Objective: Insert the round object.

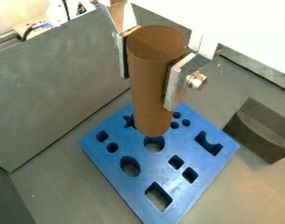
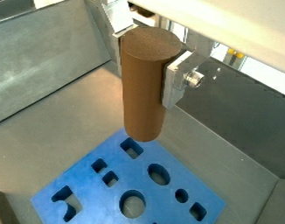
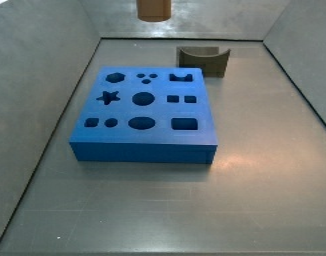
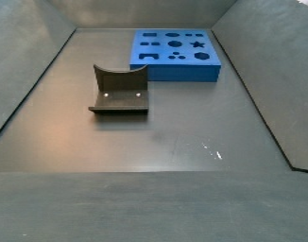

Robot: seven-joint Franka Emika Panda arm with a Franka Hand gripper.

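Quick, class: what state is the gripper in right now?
Gripper: closed on the brown round peg, held upright above the blue block.

In a side view only the bottom end of the round object (image 3: 152,9) pokes in at the top edge, and the gripper is cut off completely there. In both wrist views the gripper (image 1: 151,63) shows just silver finger plates; the peg hides the pads. The peg also covers part of the blue block (image 1: 121,162).
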